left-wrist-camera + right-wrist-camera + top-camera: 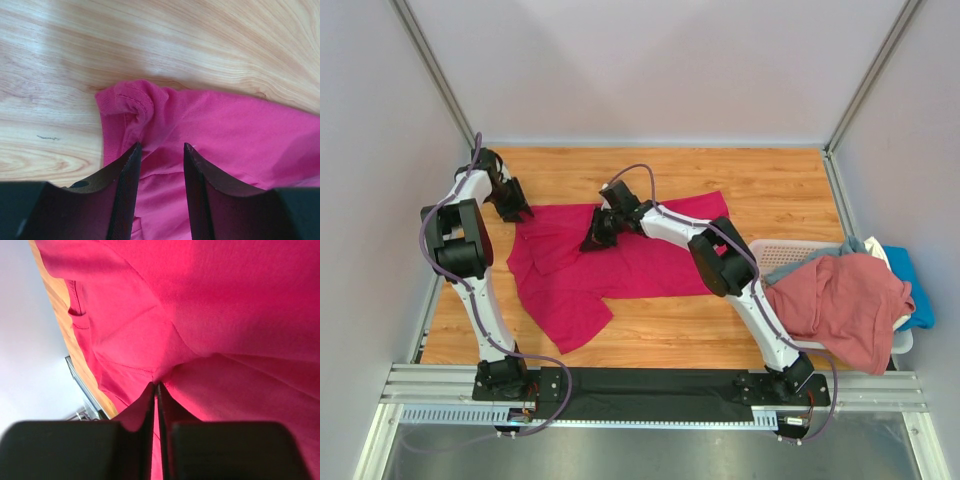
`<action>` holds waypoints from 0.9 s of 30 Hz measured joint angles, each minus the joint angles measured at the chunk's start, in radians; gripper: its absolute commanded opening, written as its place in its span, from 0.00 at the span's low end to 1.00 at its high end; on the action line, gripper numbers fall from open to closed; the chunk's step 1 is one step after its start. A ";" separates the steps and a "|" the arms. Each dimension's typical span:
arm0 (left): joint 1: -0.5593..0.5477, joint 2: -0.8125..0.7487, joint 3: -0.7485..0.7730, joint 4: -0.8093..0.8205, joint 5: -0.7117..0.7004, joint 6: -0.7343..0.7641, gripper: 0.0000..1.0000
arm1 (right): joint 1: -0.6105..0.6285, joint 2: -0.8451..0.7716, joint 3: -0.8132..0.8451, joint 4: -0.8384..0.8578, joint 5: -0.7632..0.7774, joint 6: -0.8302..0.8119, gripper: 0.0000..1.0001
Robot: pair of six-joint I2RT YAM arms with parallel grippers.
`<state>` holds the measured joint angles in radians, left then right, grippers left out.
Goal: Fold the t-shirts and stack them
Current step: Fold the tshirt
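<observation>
Hazard: magenta t-shirt (620, 268) slipping free on lifting, or dragging into creases
Cause: right gripper (156, 386) closed on only a thin ridge of cloth; left gripper (161, 147) half apart astride a rumpled hem, clamping nothing
Shirt position: spread under and ahead of both jaws
Basket (780, 248): well off from both jaws; dusty pink shirt (845, 300) draped over, blue shirt (918, 290) and pale shirt (876, 252) behind

T-shirt (620, 270) flat on table (770, 190) centre; basket (782, 252) right, other t-shirts (845, 300) heaped in it.

White arms (485, 322), black joints (460, 242), seemingly purple cables (638, 167)
</observation>
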<state>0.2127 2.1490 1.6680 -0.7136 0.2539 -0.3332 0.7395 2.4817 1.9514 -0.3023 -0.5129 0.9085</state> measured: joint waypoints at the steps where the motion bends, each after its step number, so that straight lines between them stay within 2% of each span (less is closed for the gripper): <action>1: 0.000 0.002 0.000 0.000 0.000 0.000 0.47 | 0.001 0.000 0.000 -0.003 -0.003 0.003 0.00; 8: 0.003 0.010 -0.001 0.003 0.001 0.000 0.46 | -0.008 -0.011 -0.001 -0.042 -0.033 0.038 0.00; 14: 0.005 0.013 -0.001 0.007 0.004 0.000 0.46 | -0.043 -0.041 0.002 -0.111 -0.121 0.044 0.00; 27: 0.005 0.016 -0.001 0.008 0.002 0.002 0.46 | -0.101 -0.041 0.058 -0.262 -0.262 -0.039 0.00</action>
<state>0.2176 2.1647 1.6672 -0.7055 0.2562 -0.3313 0.6388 2.4409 2.0098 -0.5644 -0.7750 0.8692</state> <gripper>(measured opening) 0.458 0.006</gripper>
